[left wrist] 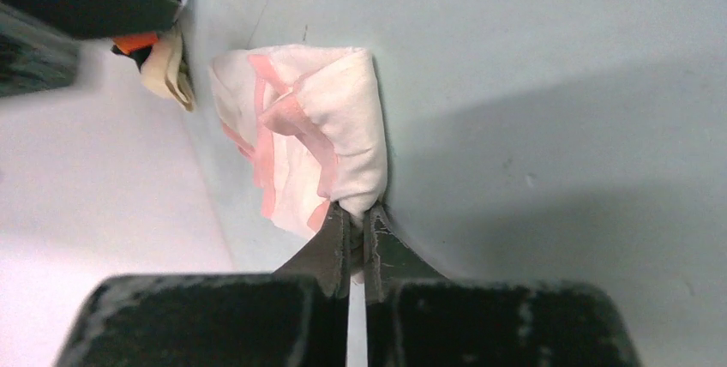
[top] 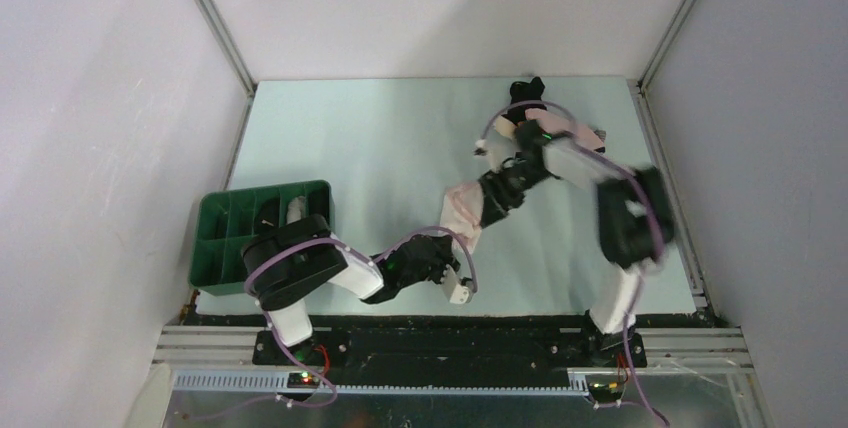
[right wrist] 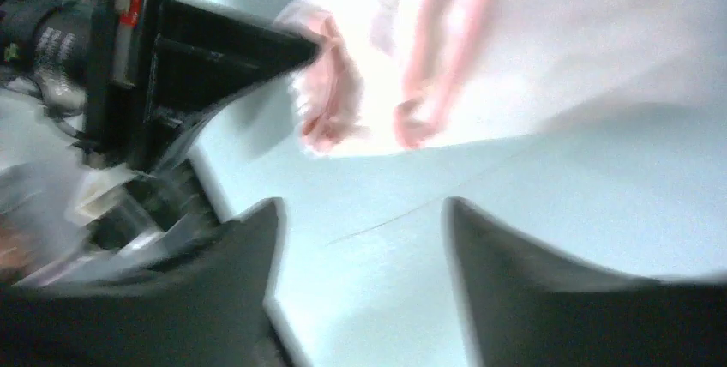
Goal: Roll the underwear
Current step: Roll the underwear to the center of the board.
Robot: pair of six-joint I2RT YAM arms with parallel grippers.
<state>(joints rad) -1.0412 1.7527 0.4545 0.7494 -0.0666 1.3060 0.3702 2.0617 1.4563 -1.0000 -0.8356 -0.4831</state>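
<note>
The pale pink underwear [top: 460, 210] lies on the desk [top: 370, 138] at the centre of the top view, its edge pinched in the left end effector [left wrist: 356, 228], while the right end effector [right wrist: 362, 208] hangs beside it, jaws spread.

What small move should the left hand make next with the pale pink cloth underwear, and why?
Probably roll the pinched corner over the garment. The left hand is shut on the near corner of the pale pink cloth underwear, which lies loosely folded on the pale green table; the right hand is open and holds nothing.
</note>
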